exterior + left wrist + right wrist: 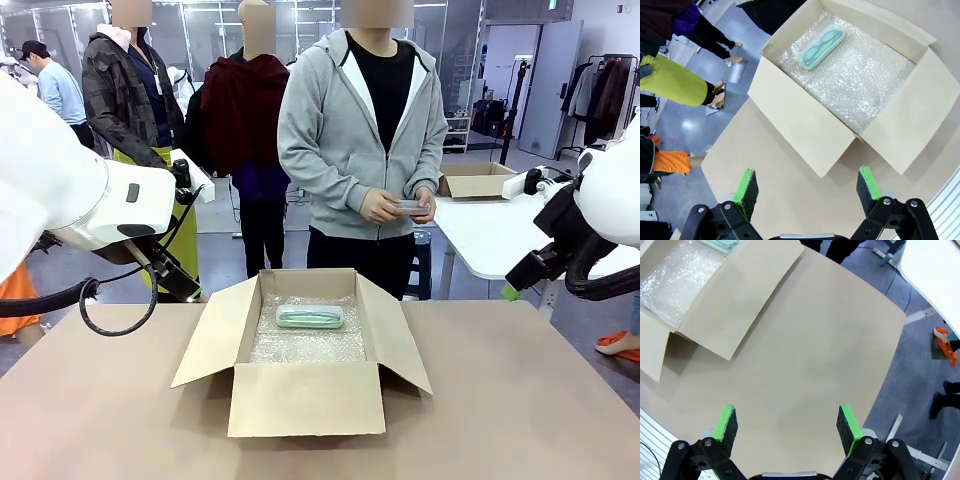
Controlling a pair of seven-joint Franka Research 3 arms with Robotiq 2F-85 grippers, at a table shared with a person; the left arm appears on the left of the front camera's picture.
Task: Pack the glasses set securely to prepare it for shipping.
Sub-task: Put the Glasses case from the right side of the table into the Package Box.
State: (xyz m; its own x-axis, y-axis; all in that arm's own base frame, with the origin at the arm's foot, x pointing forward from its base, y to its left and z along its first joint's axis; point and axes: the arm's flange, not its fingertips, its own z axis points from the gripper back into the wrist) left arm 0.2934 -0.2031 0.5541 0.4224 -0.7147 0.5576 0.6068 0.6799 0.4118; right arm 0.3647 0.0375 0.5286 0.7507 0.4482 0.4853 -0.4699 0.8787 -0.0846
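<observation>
The mint-green case (pixel 309 316) lies flat inside the open cardboard box (pixel 305 400), on the bubble wrap (pixel 300 348) that lines the box floor, toward the box's far wall. Nothing else is in the box. The case is oblong with rounded ends, pale and slightly see-through. The second case of the set, the clear case (pixel 410 207), is outside the box, beyond its far side, held in both of the person's hands (pixel 385 208) at waist height. It is too small there to make out its tint.

All four box flaps are folded outward, and the box stands on the brown table (pixel 530 400).

The left wrist view looks down into the box (pixel 800 125) and shows the outline of a pair of glasses through the lid of the green case (pixel 820 46). It also shows the bubble wrap (pixel 870 85) covering the whole floor. The left gripper (pixel 806 182) hangs above the table just outside one side flap, its jaws spread wide and holding nothing.

The right wrist view catches two box flaps (pixel 740 295), a corner of the bubble wrap (pixel 670 280) and a sliver of the green case (pixel 722 244) at the top edge. The right gripper (pixel 786 415) hovers over bare table beside those flaps, also wide open and empty.
</observation>
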